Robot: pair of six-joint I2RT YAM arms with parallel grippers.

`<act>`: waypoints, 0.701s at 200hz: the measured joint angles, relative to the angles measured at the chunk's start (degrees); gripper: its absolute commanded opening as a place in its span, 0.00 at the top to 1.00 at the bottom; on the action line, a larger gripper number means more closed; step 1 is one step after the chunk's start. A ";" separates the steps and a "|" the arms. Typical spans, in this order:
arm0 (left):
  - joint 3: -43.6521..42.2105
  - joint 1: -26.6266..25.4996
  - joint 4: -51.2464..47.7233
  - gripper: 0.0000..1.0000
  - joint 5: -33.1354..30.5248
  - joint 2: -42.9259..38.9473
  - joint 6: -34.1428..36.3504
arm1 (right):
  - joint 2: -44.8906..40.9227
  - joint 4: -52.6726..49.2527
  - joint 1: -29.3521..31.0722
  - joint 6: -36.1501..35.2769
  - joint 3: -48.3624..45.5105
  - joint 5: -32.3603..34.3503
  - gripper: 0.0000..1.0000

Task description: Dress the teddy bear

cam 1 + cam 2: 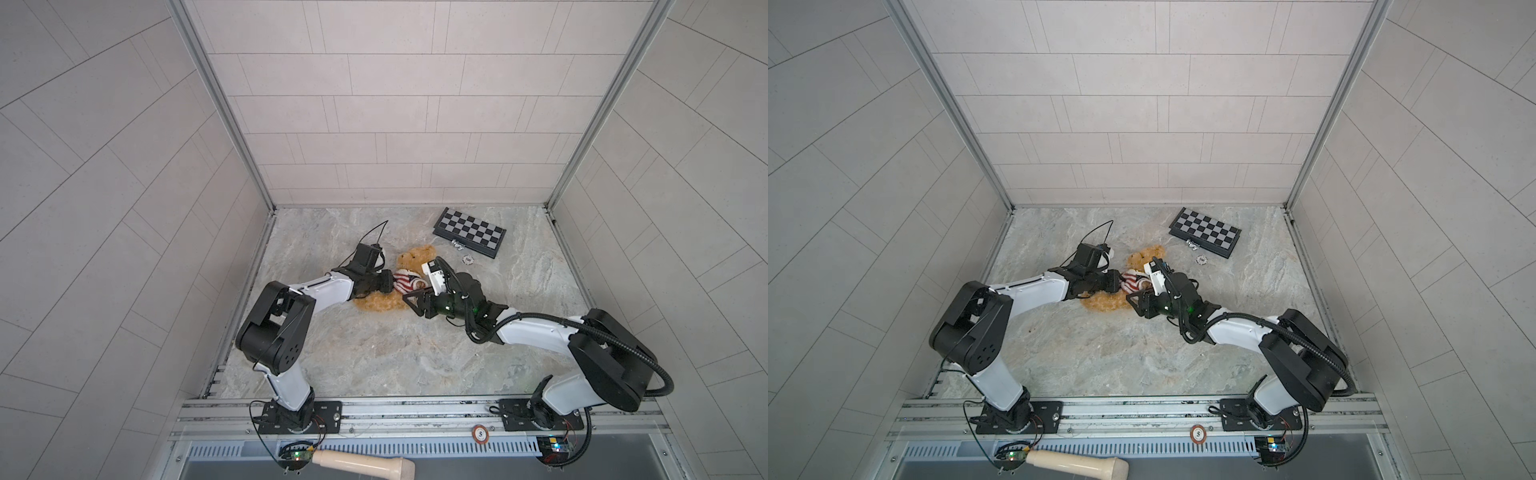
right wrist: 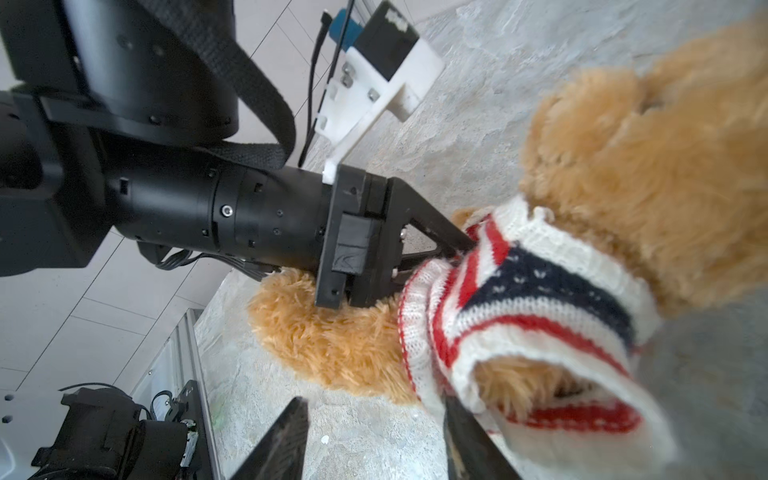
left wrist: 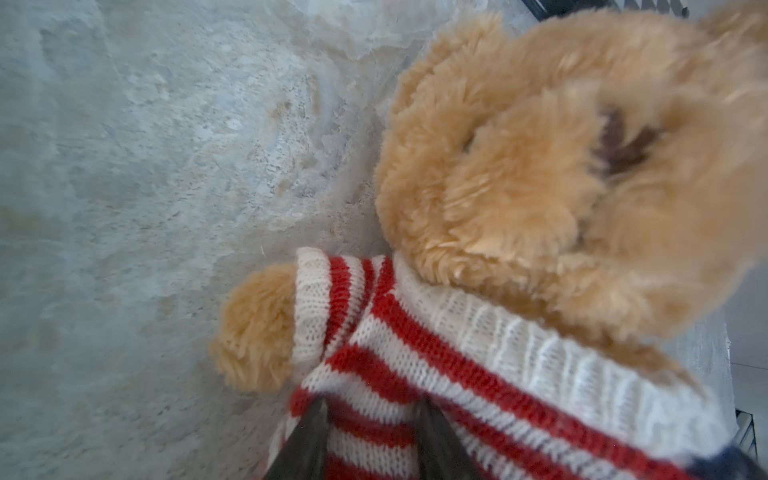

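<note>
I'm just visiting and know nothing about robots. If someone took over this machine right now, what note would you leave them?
Left tool: jaws apart, tips on the red-and-white striped knit sweater; I cannot tell whether it grips the knit.
Right tool: open, one finger beside a sleeve cuff.
The fluffy golden-tan teddy bear lies on the grey marbled table between the two arms.
Done: sweater over the head, one paw out through a sleeve.
Left: the sweater sits bunched round the chest. Probably pull the hem down over the belly and check the other sleeve.
</note>
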 measured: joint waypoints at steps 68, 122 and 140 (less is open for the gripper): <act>-1.20 -1.90 -4.13 0.66 -4.81 -5.03 1.92 | -15.43 -16.63 -9.46 -8.70 -0.37 6.56 0.51; 5.81 -9.70 -10.86 0.75 -8.61 -6.58 5.20 | -11.26 -18.93 -11.45 -10.49 -0.26 3.67 0.87; 6.01 -10.19 -10.73 0.78 -8.46 -5.42 5.16 | -8.85 -18.82 -11.45 -10.62 -0.26 2.71 0.90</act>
